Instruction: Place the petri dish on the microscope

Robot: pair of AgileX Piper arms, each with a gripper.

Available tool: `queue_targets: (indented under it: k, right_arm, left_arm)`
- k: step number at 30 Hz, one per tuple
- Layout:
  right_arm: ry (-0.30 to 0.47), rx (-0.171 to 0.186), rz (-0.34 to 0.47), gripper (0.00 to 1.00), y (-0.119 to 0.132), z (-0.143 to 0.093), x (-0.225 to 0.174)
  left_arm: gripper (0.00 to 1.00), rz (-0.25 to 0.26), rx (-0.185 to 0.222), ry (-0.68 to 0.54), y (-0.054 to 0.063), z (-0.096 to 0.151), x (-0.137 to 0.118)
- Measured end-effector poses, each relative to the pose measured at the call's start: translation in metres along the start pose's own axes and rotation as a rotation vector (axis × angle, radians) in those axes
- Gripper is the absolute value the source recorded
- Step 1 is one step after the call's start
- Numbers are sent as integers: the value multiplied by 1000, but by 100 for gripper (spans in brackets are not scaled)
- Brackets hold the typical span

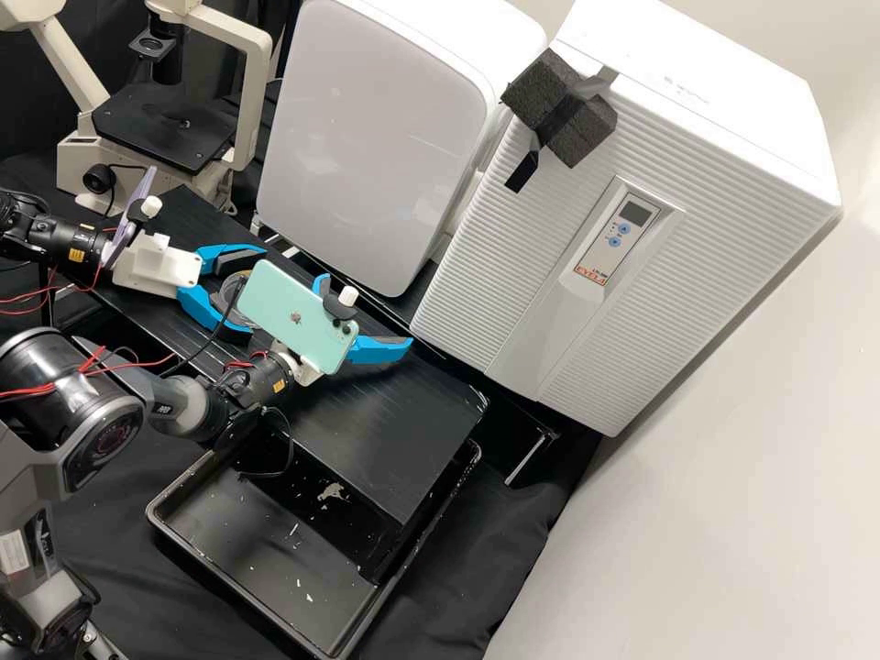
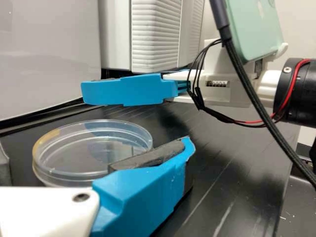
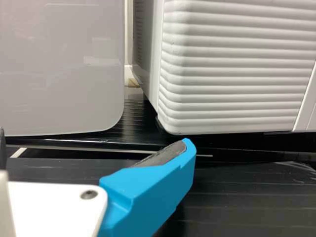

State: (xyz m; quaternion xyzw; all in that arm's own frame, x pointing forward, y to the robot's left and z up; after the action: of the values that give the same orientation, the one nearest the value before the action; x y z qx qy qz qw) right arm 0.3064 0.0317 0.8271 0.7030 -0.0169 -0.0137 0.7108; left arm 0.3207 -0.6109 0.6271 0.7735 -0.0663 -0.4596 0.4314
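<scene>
Petri dish (image 2: 89, 152) w/in spread L end effector (image 1: 256, 290)

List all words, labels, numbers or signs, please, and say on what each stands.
White cabinet, control panel: printed label, left unquoted; button marks too small to read.
Cabinet's top: print too faint to read.
Green phone: dark logo, no word.
Yellow labels and white label on the arms: too small to read.
</scene>
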Motion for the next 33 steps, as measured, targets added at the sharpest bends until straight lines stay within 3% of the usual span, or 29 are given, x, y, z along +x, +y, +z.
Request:
queue_targets:
  k: [17, 18, 33]
  right_arm:
    - [0, 0, 0, 100, 0, 0, 0]
    - [0, 0, 0, 100, 0, 0, 0]
    - [0, 0, 0, 100, 0, 0, 0]
  left_arm:
    - [100, -3, 12, 4, -4, 10, 5]
    - [0, 0, 13, 8, -4, 10, 5]
    - [0, 14, 30, 21, -5, 8, 5]
